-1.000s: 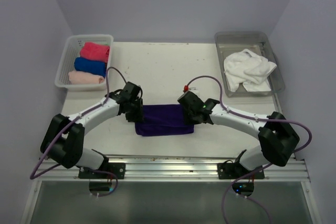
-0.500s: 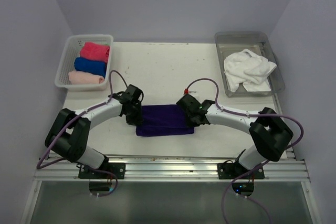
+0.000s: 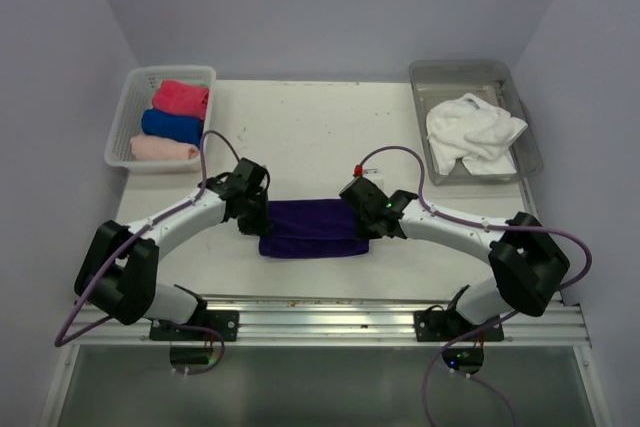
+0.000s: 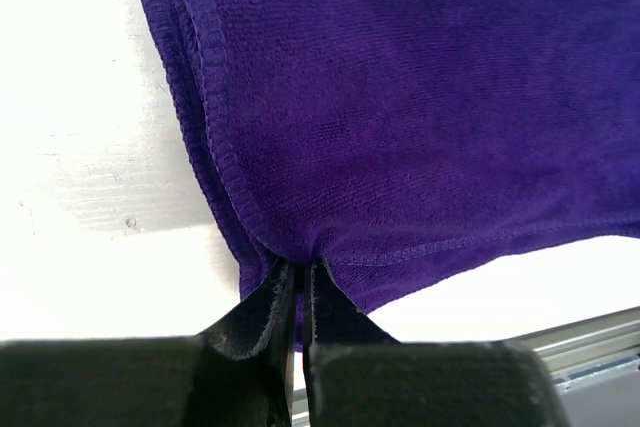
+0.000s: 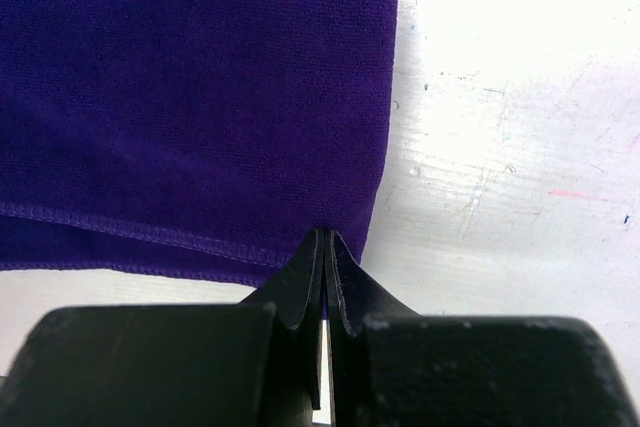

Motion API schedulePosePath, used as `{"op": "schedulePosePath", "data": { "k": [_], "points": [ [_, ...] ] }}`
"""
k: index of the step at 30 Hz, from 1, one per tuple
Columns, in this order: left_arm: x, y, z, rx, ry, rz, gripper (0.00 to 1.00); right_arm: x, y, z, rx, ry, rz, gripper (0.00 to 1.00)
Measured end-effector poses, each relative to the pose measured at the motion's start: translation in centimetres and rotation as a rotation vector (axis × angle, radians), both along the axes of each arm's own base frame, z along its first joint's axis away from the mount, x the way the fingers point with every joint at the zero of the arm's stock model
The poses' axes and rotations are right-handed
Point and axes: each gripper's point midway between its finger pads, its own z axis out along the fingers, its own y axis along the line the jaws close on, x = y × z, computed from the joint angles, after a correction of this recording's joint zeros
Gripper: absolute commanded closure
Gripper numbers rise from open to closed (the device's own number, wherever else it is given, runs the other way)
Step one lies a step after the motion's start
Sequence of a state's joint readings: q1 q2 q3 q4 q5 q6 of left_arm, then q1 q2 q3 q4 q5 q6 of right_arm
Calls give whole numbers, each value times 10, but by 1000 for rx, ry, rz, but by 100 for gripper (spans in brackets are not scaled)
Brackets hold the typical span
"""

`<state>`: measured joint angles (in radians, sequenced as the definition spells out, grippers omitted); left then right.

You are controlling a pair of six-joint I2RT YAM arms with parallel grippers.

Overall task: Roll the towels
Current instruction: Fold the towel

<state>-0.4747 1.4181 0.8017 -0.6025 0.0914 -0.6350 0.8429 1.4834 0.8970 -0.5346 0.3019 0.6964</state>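
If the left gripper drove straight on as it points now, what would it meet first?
The purple towel: the left gripper is shut on its near corner, and the cloth seems to lie directly ahead.

My white-and-black left arm (image 3: 180, 215) and right arm (image 3: 455, 222) reach forward and inward, wrists low and angled toward each other. My black two-finger left gripper (image 4: 298, 272) is clamped tight on one near corner of the deep purple cloth towel (image 4: 400, 127). My right gripper (image 5: 325, 245) pinches the other near corner.

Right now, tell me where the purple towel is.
In the top view the purple towel lies folded, near centre of the table, between the left gripper and right gripper.
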Motion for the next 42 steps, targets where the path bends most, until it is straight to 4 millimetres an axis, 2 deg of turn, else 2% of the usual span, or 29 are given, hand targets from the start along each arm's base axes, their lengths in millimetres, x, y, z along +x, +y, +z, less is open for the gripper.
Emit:
{"op": "schedulePosePath", "data": {
  "k": [2, 4, 6, 11, 16, 17, 18, 21, 26, 32, 35, 38, 42],
  "points": [
    [1, -1, 4, -6, -11, -2, 81, 0, 0, 0, 0, 0, 0, 100],
    [2, -1, 7, -9, -18, -3, 70, 0, 0, 0, 0, 0, 0, 100],
    [2, -1, 7, -8, -17, -1, 70, 0, 0, 0, 0, 0, 0, 100],
    [6, -3, 5, -12, -27, 1, 74, 0, 0, 0, -1, 1, 0, 100],
    [8, -1, -6, 14, -10, 7, 75, 0, -1, 0, -3, 2, 0, 100],
    [9, 0, -7, 19, -9, 8, 77, 0, -1, 0, -3, 2, 0, 100],
    [9, 0, -8, 22, -11, 10, 86, 0, -1, 0, -3, 2, 0, 100],
    [11, 1, -8, 26, -15, 22, 100, 0, -1, 0, -3, 2, 0, 100],
    [9, 2, -4, 26, -16, 31, 100, 0, -1, 0, -6, 0, -2, 100],
    [0, 3, 20, -10, -46, 33, 100, 2, -4, 0, -18, -10, -9, 100],
    [-5, 3, 26, -24, -42, 27, 100, 2, -5, 0, -20, -9, -10, 100],
    [-10, 2, 25, -32, -22, 17, 100, 1, -6, 0, -22, -8, -13, 94],
    [-15, 1, 23, -41, -4, 0, 100, 0, -8, 4, -16, -14, -16, 75]
  ]
}}
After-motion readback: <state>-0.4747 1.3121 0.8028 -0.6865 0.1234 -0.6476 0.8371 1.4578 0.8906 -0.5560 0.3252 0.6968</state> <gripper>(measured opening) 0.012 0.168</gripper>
